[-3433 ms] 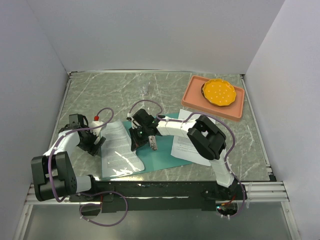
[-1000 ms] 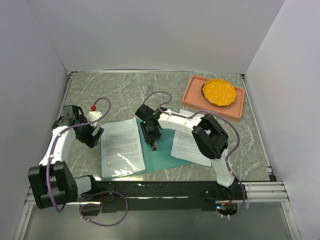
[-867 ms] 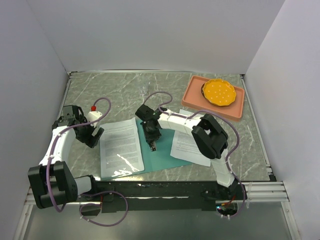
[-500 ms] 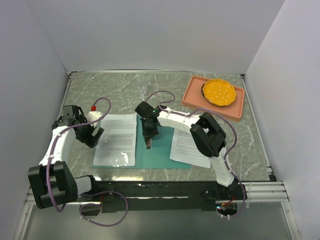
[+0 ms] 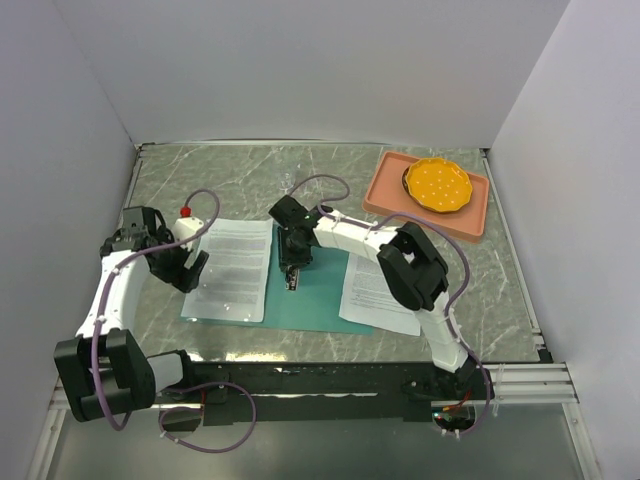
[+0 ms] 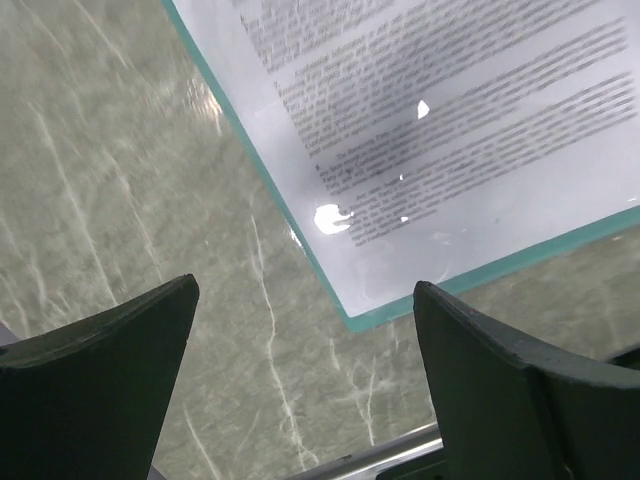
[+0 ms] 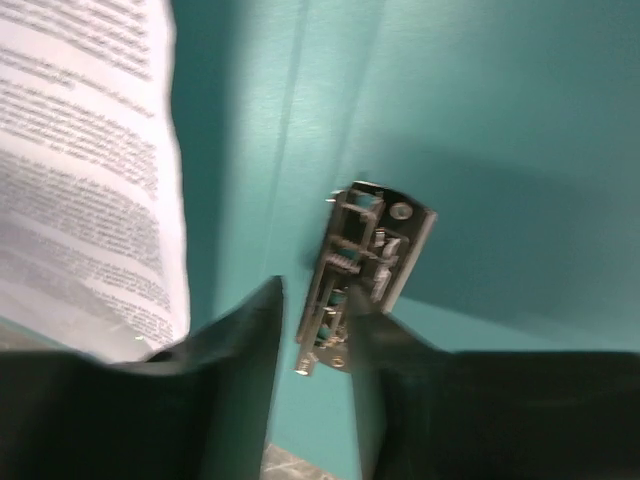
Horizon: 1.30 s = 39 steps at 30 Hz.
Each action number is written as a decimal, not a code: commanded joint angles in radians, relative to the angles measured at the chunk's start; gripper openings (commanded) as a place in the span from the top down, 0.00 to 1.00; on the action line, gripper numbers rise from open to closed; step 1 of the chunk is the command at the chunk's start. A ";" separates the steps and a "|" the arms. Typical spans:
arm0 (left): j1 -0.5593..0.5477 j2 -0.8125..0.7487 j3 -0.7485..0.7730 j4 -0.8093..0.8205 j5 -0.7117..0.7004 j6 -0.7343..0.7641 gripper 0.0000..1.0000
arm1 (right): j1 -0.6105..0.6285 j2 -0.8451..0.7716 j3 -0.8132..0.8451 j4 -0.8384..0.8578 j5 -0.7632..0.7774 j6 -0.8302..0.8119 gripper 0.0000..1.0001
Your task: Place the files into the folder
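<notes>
Right end effector (image 5: 292,276) narrow, straddling the clip (image 7: 365,260) on the folder (image 5: 320,300) spine; grip cannot be told. Loose sheet (image 5: 377,296) lies just right of it, long axis parallel to spine. Left end effector (image 6: 305,290) wide, empty.

rows of black print on the left sheet (image 5: 232,268) and right sheet (image 5: 372,292), none of it legible

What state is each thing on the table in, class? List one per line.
folder: open, lying flat.
left sheet: flat on the folder's left half.
right sheet: flat, partly over the folder's right half.
left gripper: open, empty.
right gripper: jaws astride the metal clip, grip unclear.
</notes>
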State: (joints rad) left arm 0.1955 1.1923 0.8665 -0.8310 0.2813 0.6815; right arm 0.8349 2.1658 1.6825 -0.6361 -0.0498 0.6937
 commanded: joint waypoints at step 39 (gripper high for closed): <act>-0.723 0.292 0.106 0.391 0.056 -0.573 0.79 | -0.109 -0.314 -0.718 0.814 -0.354 0.148 1.00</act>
State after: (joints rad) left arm -0.5060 1.4612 0.9775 -0.5083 0.3355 0.1501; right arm 0.7406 1.8393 0.9901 0.1135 -0.3904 0.8230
